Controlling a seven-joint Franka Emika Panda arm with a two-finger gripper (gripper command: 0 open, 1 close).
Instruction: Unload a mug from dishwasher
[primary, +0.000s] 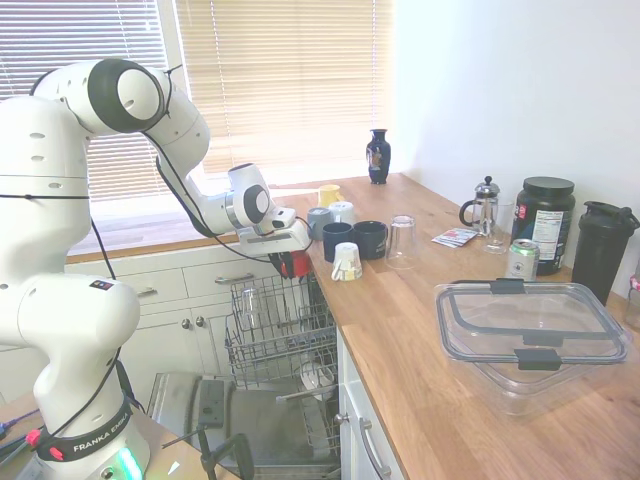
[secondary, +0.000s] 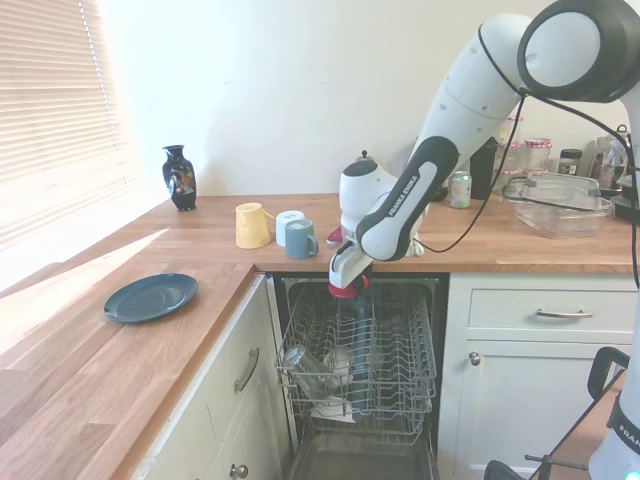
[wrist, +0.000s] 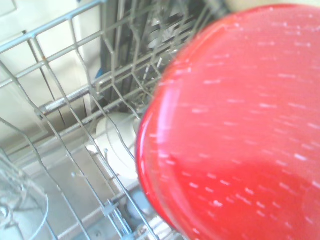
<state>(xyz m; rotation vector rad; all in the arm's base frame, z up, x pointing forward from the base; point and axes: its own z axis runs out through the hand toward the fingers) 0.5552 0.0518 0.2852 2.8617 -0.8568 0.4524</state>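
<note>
The red mug (primary: 298, 266) (secondary: 346, 292) hangs just above the upper wire rack (primary: 275, 325) (secondary: 365, 345) of the open dishwasher (primary: 245, 415), close to the counter edge. My gripper (primary: 291, 256) (secondary: 350, 283) is shut on it from above. In the wrist view the mug (wrist: 235, 130) fills the right side as a glossy red round, with rack wires behind it. A clear glass (secondary: 305, 365) and other dishes lie in the rack below.
On the wooden counter by the dishwasher stand two navy mugs (primary: 355, 240), a white cup (primary: 347, 262), a clear glass (primary: 402, 242), a yellow mug (secondary: 251, 225) and pale blue mugs (secondary: 298, 238). A plastic container (primary: 530, 335), a vase (primary: 378, 156) and a blue plate (secondary: 151, 297) lie further off.
</note>
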